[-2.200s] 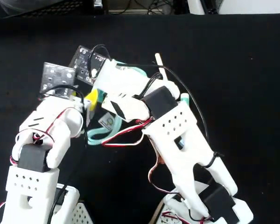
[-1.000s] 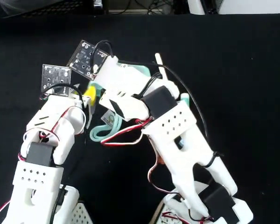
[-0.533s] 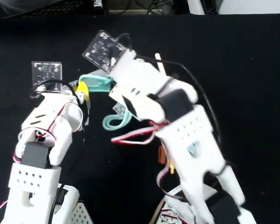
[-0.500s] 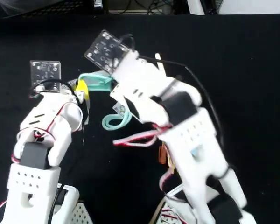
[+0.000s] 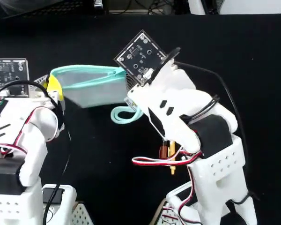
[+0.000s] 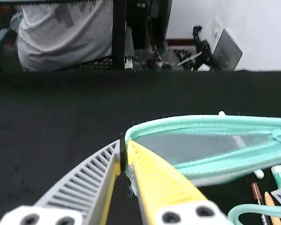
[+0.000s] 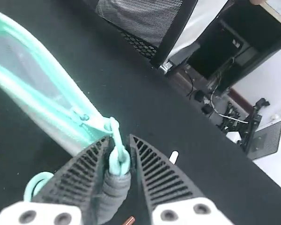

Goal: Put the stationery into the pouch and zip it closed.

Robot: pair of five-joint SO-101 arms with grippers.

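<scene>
The teal mesh pouch (image 5: 91,86) hangs stretched above the black table between the two arms. My left gripper (image 5: 51,85), with one yellow finger (image 6: 154,183), is shut on the pouch's end (image 6: 127,140). My right gripper (image 7: 119,140) is shut on the teal zipper pull (image 7: 116,152) at the other end, beside the slider (image 7: 85,118). In the high view that gripper (image 5: 129,92) sits under its camera board. A teal wrist loop (image 5: 124,115) dangles below. Pencils (image 5: 171,154) lie on the table near the right arm's base, outside the pouch (image 6: 210,140).
More pens (image 6: 267,197) lie on the table under the pouch's far end. A white stick (image 6: 246,152) shows through the mesh; whether it is inside I cannot tell. Chairs and cables stand beyond the table's far edge (image 5: 178,14).
The arms have drawn apart, left arm to the left and right arm to the right. The pouch, bunched between them before, is now lifted and pulled out long.
</scene>
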